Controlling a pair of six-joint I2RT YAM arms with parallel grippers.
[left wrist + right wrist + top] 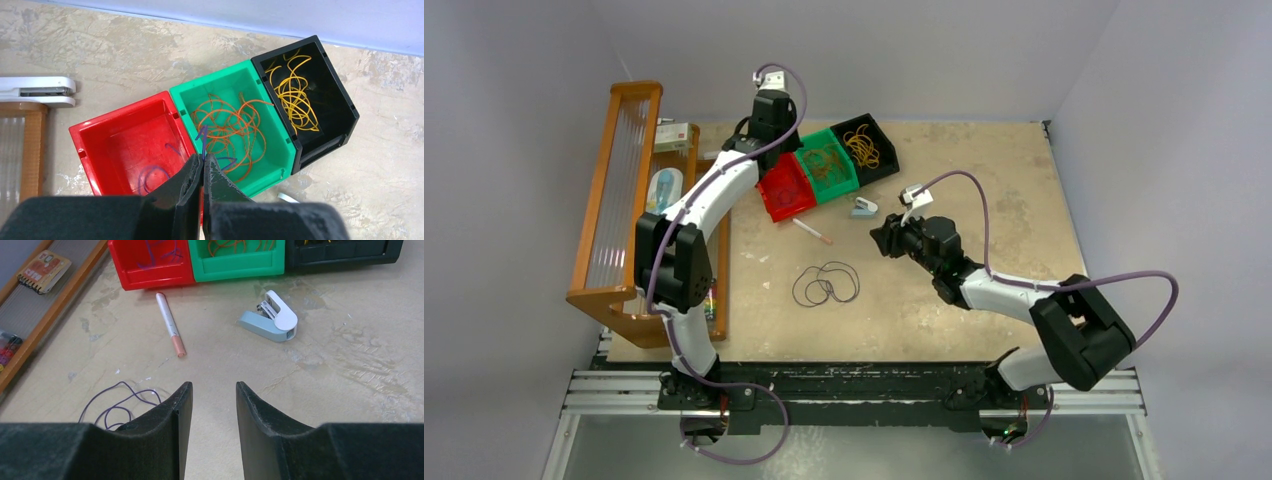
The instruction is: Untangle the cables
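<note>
My left gripper [203, 159] is shut on a thin purple cable [203, 142] and holds it above the seam between the red bin [125, 145] and the green bin [235, 85]. More purple cable [150, 176] lies in the red bin. Orange cables [227, 127] fill the green bin, yellow cables [295, 95] the black bin [345, 107]. A loose coil of purple cable [826, 284] lies on the table's middle and shows in the right wrist view [117, 402]. My right gripper [212, 387] is open and empty, to the right of that coil.
A pen [812, 232] and a small blue-and-white stapler [863, 207] lie in front of the bins. A wooden rack [614, 200] holding small items stands along the table's left edge. A white stapler [37, 91] lies left of the red bin.
</note>
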